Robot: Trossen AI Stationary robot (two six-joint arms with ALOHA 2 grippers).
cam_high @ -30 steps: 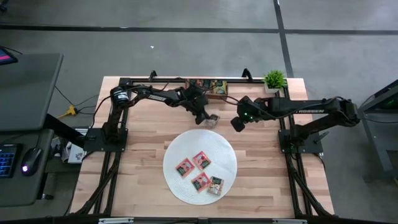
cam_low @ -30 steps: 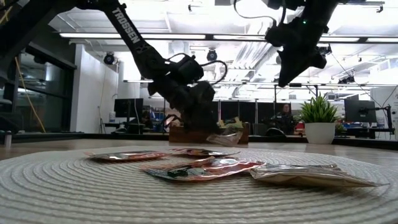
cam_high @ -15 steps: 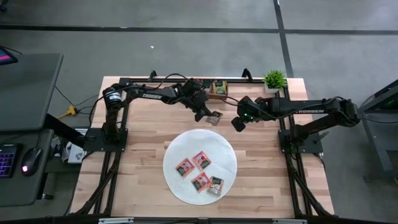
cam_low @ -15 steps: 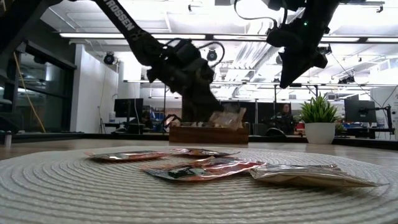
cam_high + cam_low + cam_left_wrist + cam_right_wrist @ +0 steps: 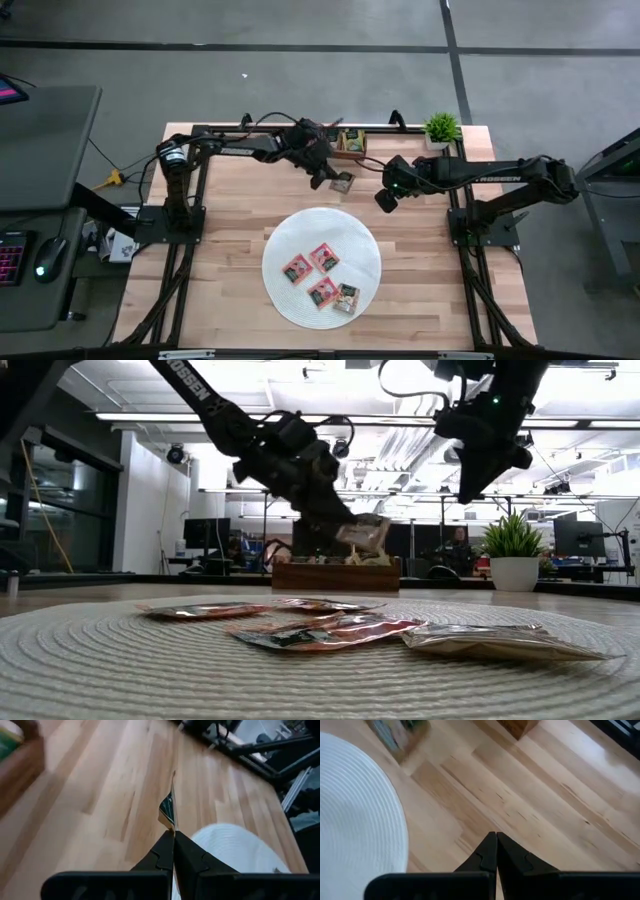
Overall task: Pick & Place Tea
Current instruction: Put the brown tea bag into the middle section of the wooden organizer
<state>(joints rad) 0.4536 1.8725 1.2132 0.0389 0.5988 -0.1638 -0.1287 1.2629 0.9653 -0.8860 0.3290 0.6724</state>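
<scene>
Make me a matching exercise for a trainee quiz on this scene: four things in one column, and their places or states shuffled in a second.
Things:
1. left gripper
2. right gripper
3. mat
4. plant

States:
A. shut, holding nothing
B. far right corner of the table
C. shut on a packet, held in the air
D. four packets lie on it

Pairs: 1-C, 2-A, 3-D, 4-B

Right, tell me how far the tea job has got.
Done: packets already sit in the wooden tray, count unclear. In hand: the left gripper is shut on one tea packet near the tray. Left: four packets lie on the white mat. The right gripper hovers shut, empty.
</scene>
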